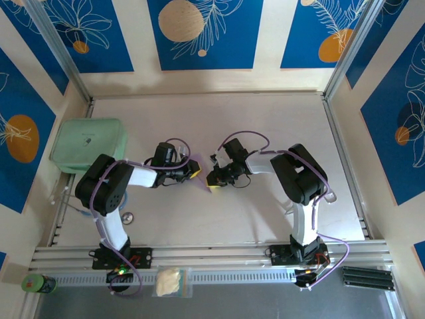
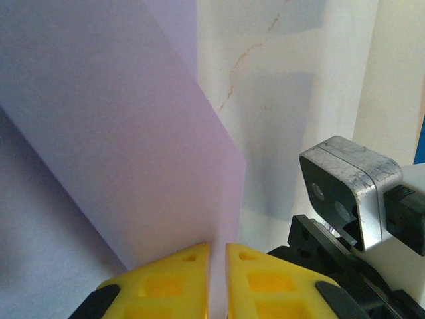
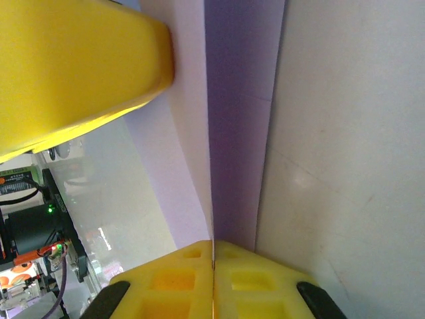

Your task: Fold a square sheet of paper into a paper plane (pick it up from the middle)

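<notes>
The square sheet of paper [image 1: 203, 178] is pale lilac and hangs folded in layers between my two grippers, over the middle of the table. Whether it has the outline of a paper plane cannot be told. My left gripper [image 1: 193, 171] comes in from the left and is shut on the paper. In the left wrist view its yellow fingers [image 2: 217, 247] pinch a lilac flap [image 2: 133, 133] that rises steeply. My right gripper [image 1: 214, 179] faces it from the right. Seen from the right wrist, those jaws [image 3: 213, 244] are pressed tight on the creased edge [image 3: 239, 100]. One left finger [image 3: 80, 66] shows close by.
A mint-green rounded box [image 1: 88, 145] lies at the table's left edge. Aluminium rails [image 1: 345, 153] border the table. On the near ledge stand a green bottle [image 1: 38, 284], a pale bagged lump [image 1: 169, 281] and a black strip [image 1: 367, 277].
</notes>
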`<act>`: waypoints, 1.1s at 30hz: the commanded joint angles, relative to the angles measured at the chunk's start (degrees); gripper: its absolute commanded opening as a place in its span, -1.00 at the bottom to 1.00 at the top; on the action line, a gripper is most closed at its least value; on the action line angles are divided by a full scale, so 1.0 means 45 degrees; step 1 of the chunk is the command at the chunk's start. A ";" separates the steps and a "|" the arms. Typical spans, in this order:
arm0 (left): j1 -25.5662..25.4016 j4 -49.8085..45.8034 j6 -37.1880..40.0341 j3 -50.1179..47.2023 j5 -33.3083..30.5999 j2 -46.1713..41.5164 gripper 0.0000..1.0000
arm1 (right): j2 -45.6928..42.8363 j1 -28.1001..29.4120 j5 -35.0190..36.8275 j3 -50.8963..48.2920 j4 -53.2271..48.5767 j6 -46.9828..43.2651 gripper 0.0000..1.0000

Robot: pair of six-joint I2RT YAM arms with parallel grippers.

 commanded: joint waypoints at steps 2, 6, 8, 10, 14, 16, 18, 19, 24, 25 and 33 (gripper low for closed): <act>0.0017 -0.0103 0.0114 0.0236 0.0067 0.0192 -0.69 | 0.0466 -0.0052 0.0305 0.0046 -0.0439 -0.0089 -0.84; 0.0024 0.0043 0.0064 0.0276 0.0101 0.0354 -0.69 | 0.0454 -0.0052 0.0257 0.0047 -0.0444 -0.0091 -0.83; 0.0017 0.0055 0.0064 0.0296 0.0123 0.0418 -0.69 | 0.0462 -0.0057 0.0209 0.0062 -0.0443 -0.0062 -0.83; 0.0017 0.0094 0.0051 0.0315 0.0158 0.0476 -0.69 | 0.0428 -0.0057 0.0163 0.0066 -0.0443 -0.0051 -0.81; 0.0017 0.0108 0.0055 0.0350 0.0167 0.0570 -0.69 | 0.0321 -0.0047 0.0098 0.0086 -0.0504 -0.0032 -0.80; 0.0020 0.0132 0.0050 0.0354 0.0178 0.0592 -0.69 | 0.0321 -0.0049 0.0085 0.0103 -0.0522 -0.0018 -0.79; 0.0018 0.0169 0.0058 0.0373 0.0199 0.0630 -0.68 | 0.0333 -0.0054 0.0080 0.0107 -0.0571 -0.0041 -0.79; 0.0017 0.0169 0.0056 0.0374 0.0207 0.0653 -0.68 | 0.0317 -0.0057 0.0066 0.0106 -0.0562 -0.0033 -0.78; 0.0017 0.0262 0.0063 0.0355 0.0265 0.0804 -0.67 | 0.0126 -0.0067 0.0036 0.0177 -0.0706 0.0044 -0.73; 0.0017 0.0281 0.0064 0.0335 0.0254 0.0828 -0.67 | 0.0021 -0.0058 0.0025 0.0176 -0.0782 0.0045 -0.73; 0.0017 0.0313 0.0053 0.0218 0.0214 0.0789 -0.66 | -0.0611 -0.0066 -0.0192 0.0167 -0.1437 0.0035 -0.70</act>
